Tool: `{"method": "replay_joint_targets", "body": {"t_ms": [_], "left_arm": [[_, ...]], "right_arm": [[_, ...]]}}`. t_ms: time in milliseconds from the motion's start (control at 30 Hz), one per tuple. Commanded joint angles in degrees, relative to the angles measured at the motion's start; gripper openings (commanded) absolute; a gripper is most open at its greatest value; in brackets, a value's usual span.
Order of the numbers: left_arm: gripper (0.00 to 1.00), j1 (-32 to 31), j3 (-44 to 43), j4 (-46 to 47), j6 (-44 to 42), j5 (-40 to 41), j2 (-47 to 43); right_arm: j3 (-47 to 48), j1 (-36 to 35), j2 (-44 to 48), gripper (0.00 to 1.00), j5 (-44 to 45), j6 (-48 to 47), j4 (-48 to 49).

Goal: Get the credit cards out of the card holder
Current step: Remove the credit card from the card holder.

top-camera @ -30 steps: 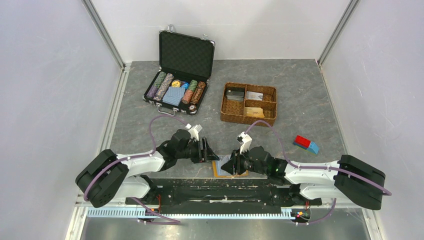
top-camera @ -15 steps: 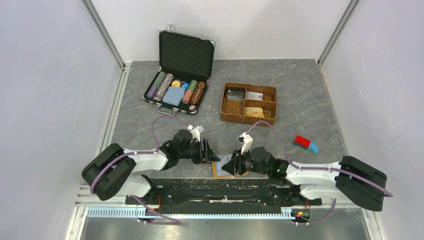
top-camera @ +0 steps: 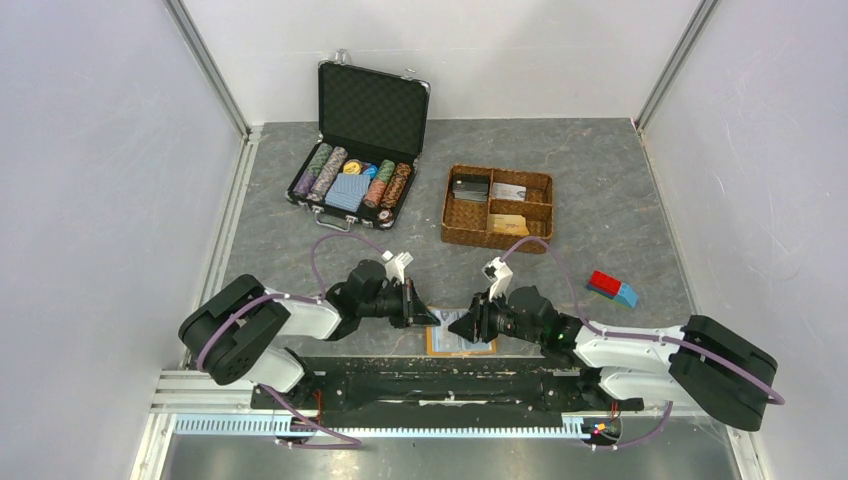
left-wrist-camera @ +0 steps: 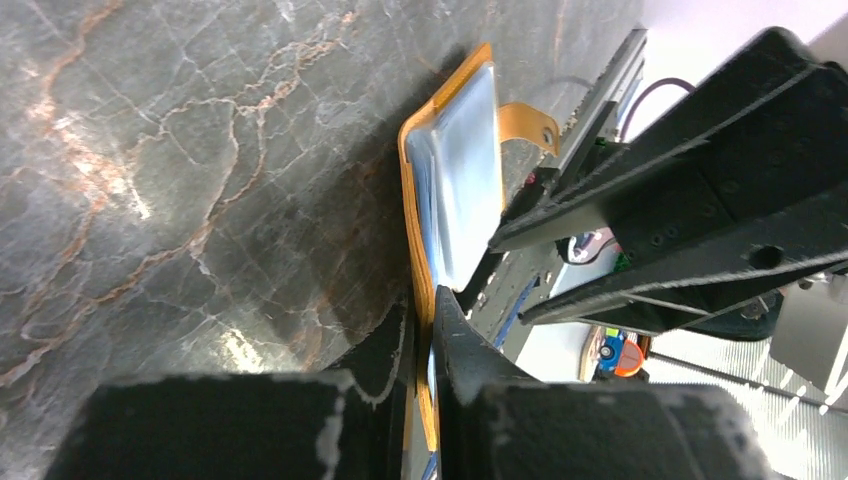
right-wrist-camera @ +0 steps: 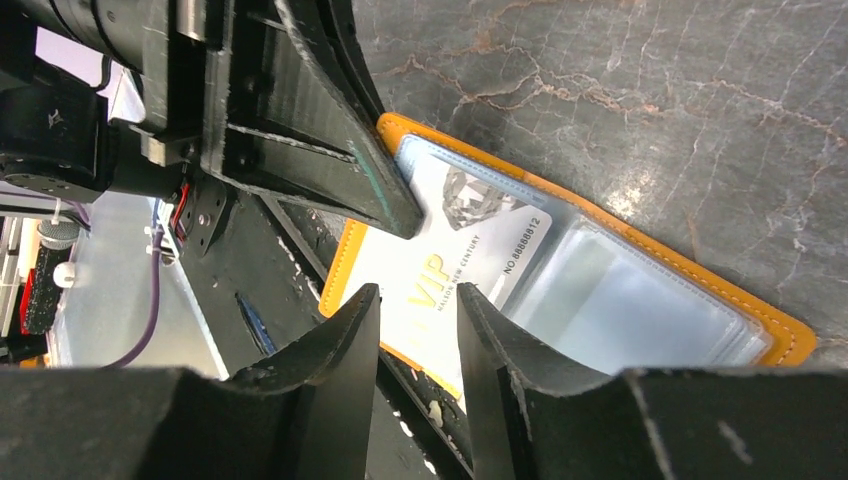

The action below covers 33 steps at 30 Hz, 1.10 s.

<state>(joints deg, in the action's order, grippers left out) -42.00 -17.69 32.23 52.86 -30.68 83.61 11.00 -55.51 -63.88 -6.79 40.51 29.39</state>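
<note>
- Card holder point(right-wrist-camera: 600, 290): open flat at near edge of table point(top-camera: 600, 190), centre, between the two arms. Orange cover face down, clear blue sleeves up.
- Left gripper point(left-wrist-camera: 424, 305): at holder's left edge, jaws pinched narrow on the orange cover rim, with the rim running straight between the fingertips. Gripped.
- Right gripper point(right-wrist-camera: 417, 295): over the holder's left half, reaching in from the right. Jaws part-open with a narrow gap, and nothing clamped between them.
- Card point(right-wrist-camera: 470, 240): pale, gold "VIP" lettering and a printed number, lying on the holder's left page. Face visible through the right gripper's gap. Cannot tell whether fully in its sleeve or partly slid out.
- Left fingertip down on the holder's corner, just beside the card's far end.
- Right page: only clear sleeves visible, contents not readable.
- Far left: black case point(top-camera: 372, 110), lid up, with rows of poker chips point(top-camera: 325, 172) inside.
- Far centre-right: woven divided basket point(top-camera: 445, 210), a few flat items in its compartments.
- Beyond the right arm: red-and-blue block point(top-camera: 612, 288) on the table, well apart from the holder.
</note>
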Motion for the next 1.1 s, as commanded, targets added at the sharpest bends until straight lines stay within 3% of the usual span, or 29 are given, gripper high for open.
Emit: {"method": "replay_joint_targets", "body": {"t_ms": [0, 233, 533, 800, 1067], "left_arm": [[0.06, -0.28, 1.93, 9.56, 1.67, -2.80, 0.07], [0.02, -0.27, 2.98, 14.45, 2.40, -4.46, 0.98], [0.02, -0.22, 3.88, 25.00, 7.65, -7.79, 3.35], [0.02, -0.20, 5.10, 34.47, 12.08, -9.62, 7.38], [0.02, -0.19, 5.30, 37.78, 13.20, -10.19, 9.73]], "right_arm": [[-1.53, 1.37, -1.44, 0.36, -3.14, -0.13, 4.77], [-7.57, 5.66, -2.32, 0.37, -11.03, 0.50, 17.09], [-10.74, 8.31, -10.07, 0.39, -18.29, 3.80, 33.62], [-13.04, 9.37, -11.13, 0.42, -17.51, 3.96, 34.48], [-12.34, 10.24, -7.73, 0.43, -13.06, 1.03, 22.13]]}}
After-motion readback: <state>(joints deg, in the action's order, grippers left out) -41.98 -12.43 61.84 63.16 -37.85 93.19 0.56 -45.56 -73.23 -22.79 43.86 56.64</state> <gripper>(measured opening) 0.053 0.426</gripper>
